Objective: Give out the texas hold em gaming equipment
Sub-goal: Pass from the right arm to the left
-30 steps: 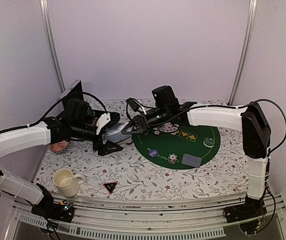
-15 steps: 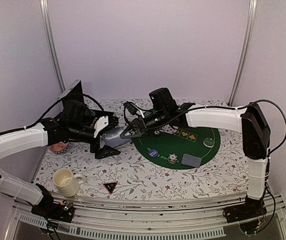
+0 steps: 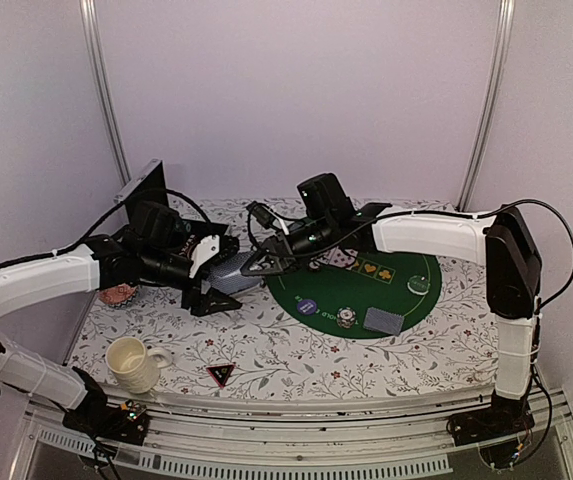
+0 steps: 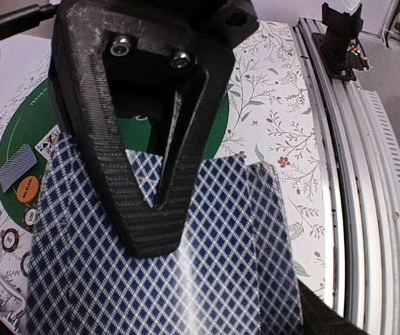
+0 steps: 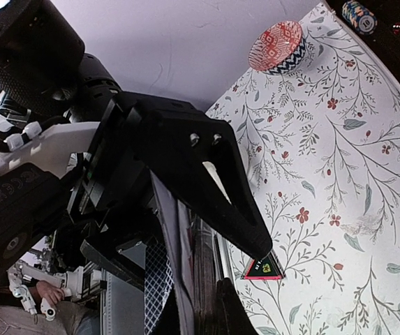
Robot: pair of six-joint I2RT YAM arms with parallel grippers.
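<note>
Playing cards (image 3: pixel 231 268), blue-diamond backs.

Overhead view: I log the fanned pack between the two arms, at the left edge of the green mat (image 3: pixel 406 300). The right gripper (image 3: pixel 262 264) is pinched tight on the pack's edge. The left gripper (image 3: pixel 218 270) straddles the pack from the other side, and its jaws do not yet press on it. On the mat: face-up cards (image 3: pixel 361 266), one face-down card (image 3: pixel 384 320), a poker chip (image 3: pixel 346 317) and a blue button (image 3: pixel 308 306). Of the white lettering on the mat's rim, only "OLD" is readable. Near edge: cream mug (image 3: pixel 129 363) and black triangular marker (image 3: pixel 220 375).

Left wrist view: the pack fills the lower middle of the frame, with a black finger of the right gripper lying across the backs. An orange button (image 4: pixel 28 190) sits on the mat; its print is too small to read.

Right wrist view: the cards are edge-on between closed fingers (image 5: pixel 206 174). The pink patterned dish (image 5: pixel 276 47) lies beyond. The marker's emblem is unreadable.
</note>
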